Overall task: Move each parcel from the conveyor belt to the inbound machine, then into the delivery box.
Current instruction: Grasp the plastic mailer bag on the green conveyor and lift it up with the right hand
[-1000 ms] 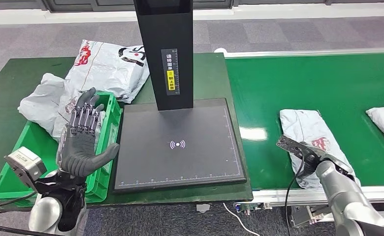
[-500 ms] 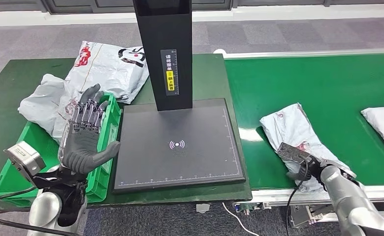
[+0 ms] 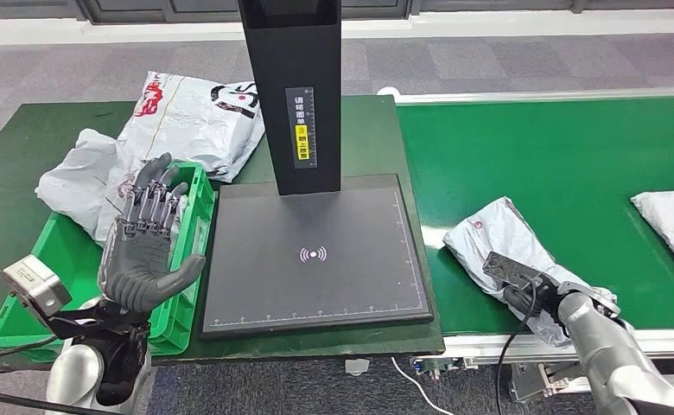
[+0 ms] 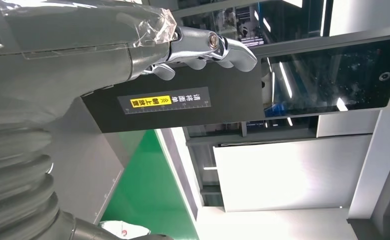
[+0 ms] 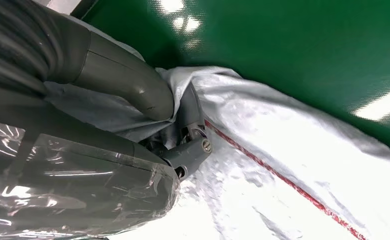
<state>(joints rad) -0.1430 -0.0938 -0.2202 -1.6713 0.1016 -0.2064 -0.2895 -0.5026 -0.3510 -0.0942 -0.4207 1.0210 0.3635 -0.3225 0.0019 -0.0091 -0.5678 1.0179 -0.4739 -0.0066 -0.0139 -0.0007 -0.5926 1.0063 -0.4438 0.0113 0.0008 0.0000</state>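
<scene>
Your right hand (image 3: 534, 296) is clamped on the crumpled grey plastic parcel (image 3: 506, 245), thumb and fingers pinching a fold of it; the parcel lies on the green conveyor belt (image 3: 575, 164), just beside the flat black inbound machine plate (image 3: 316, 255). Your left hand (image 3: 148, 242) is held up with fingers spread, holding nothing, on the plate's left side over the green plastic delivery box (image 3: 187, 294). The thin film could slip free, or the sagging bag could snag the plate's edge.
</scene>
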